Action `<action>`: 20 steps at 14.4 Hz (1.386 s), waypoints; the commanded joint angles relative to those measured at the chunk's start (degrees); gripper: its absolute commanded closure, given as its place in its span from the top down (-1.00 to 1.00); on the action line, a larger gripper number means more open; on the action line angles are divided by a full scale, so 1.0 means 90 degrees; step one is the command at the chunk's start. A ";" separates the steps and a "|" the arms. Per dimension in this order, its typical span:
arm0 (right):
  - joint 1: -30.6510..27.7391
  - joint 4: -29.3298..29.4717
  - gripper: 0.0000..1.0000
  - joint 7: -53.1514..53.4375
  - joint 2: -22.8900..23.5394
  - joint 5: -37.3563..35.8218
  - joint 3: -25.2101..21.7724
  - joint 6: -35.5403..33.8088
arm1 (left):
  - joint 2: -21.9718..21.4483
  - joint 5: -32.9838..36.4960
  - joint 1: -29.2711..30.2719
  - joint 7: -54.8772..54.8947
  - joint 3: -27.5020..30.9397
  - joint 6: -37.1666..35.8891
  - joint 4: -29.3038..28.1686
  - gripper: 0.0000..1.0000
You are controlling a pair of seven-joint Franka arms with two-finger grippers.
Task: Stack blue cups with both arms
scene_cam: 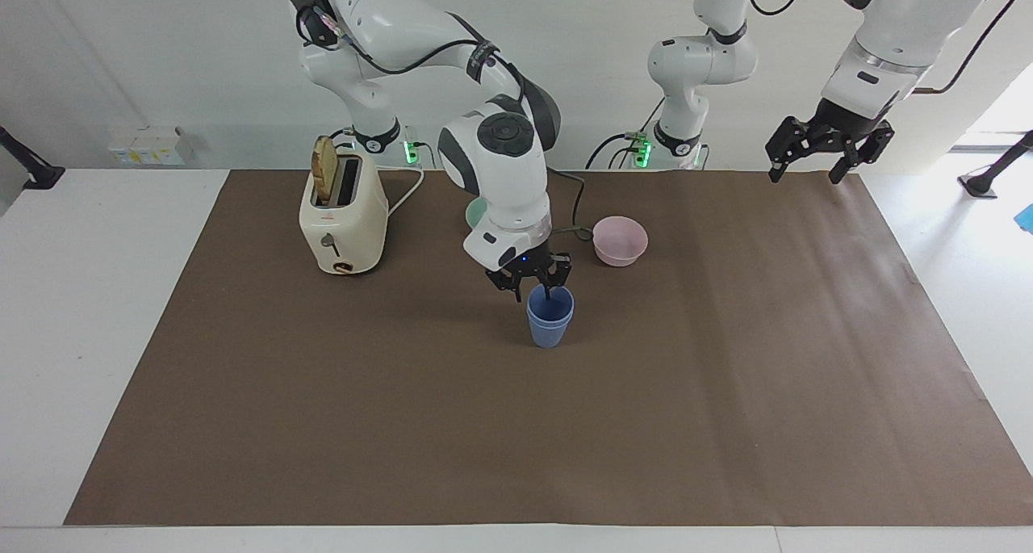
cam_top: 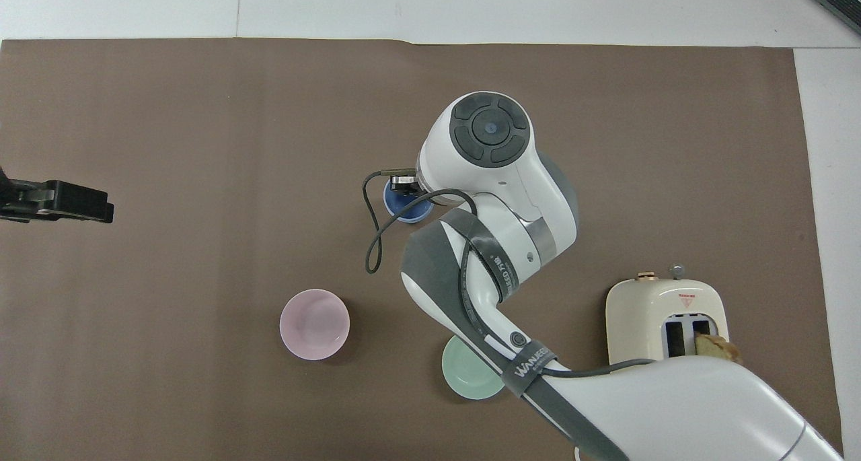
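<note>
The two blue cups [scene_cam: 550, 319] stand nested as one stack in the middle of the brown mat. In the overhead view the blue cups [cam_top: 409, 208] are partly hidden under the right arm's wrist. My right gripper [scene_cam: 536, 285] is open just above the stack's rim and holds nothing; one fingertip hangs over the cup mouth. My left gripper [scene_cam: 809, 168] is open and empty, raised over the mat's edge at the left arm's end, where that arm waits. It also shows in the overhead view [cam_top: 64, 202].
A pink bowl [scene_cam: 620, 240] and a teal-green bowl [scene_cam: 474, 211] sit nearer to the robots than the cups. A cream toaster [scene_cam: 343, 218] with a toast slice stands toward the right arm's end. A black cable [cam_top: 374, 239] loops beside the cups.
</note>
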 commanded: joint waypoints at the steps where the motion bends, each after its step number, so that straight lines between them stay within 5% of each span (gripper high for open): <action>1: -0.0120 0.0145 1.00 0.0157 -0.0015 -0.0159 -0.0008 -0.0146 | -0.0135 -0.0038 0.0065 0.0066 -0.0024 -0.0060 -0.0104 1.00; 13: -0.2335 0.0126 1.00 -0.2780 -0.1518 -0.0550 -0.0048 -0.1483 | -0.0144 -0.0028 0.0065 0.0066 -0.0024 -0.0060 -0.0104 1.00; 20: -0.2913 0.0116 1.00 -0.3642 -0.2281 -0.0345 -0.0048 -0.2704 | -0.0135 -0.0028 0.0065 0.0066 -0.0024 -0.0060 -0.0104 1.00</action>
